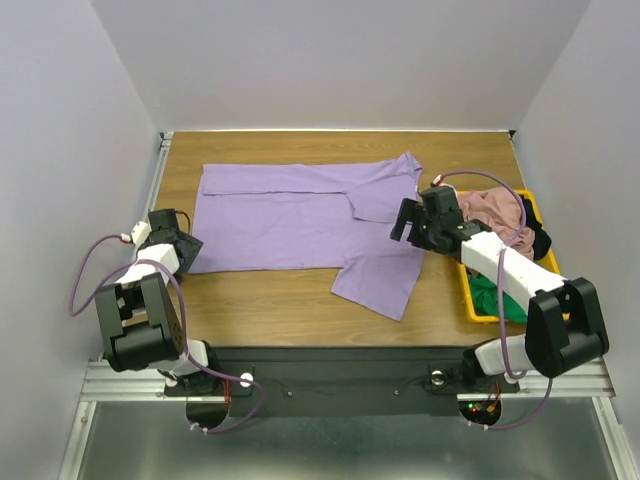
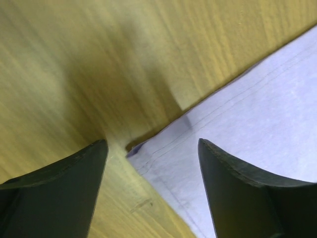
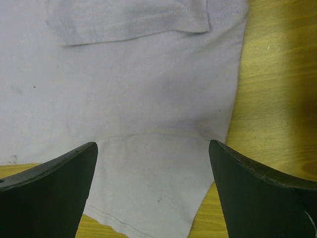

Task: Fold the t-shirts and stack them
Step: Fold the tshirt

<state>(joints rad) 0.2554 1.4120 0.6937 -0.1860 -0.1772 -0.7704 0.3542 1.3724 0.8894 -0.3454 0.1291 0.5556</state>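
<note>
- Purple shirt (image 1: 290,215): spread out sideways on the wood table (image 1: 270,310), mid to far part. One straight edge faces the L side, and a sleeve (image 1: 378,282) sticks out toward the near edge.
- Far R part of that shirt: a hemmed flap (image 3: 129,20) lies doubled over on the body. The stitching shows in the R wrist view.
- L gripper (image 1: 186,246): at the shirt's near-L corner, low over the table.
- L wrist view: fingers (image 2: 64,188) spread apart, nothing between them but the cloth corner and bare wood. The corner sits just inside the gap, nearer the one finger on the bare wood side. Can't tell if a finger touches the cloth.
- R gripper (image 1: 408,220): over the shirt's R side, beside the doubled flap and above where the sleeve starts.
- R wrist view: jaws wide apart, not holding anything. Flat purple cloth lies under the gap, w/ a faint curved seam running across it. Bare table shows off to one side.
- Yellow tray (image 1: 478,318): at the table's R edge, partly under the R arm.
- In the tray: a pink shirt (image 1: 490,208) bunched at the far end, a dark shirt (image 1: 541,243) at the outer side, and a green shirt (image 1: 488,296) at the near end. All are crumpled, not folded.
- Tray and purple shirt are apart, w/ a strip of wood between them.
</note>
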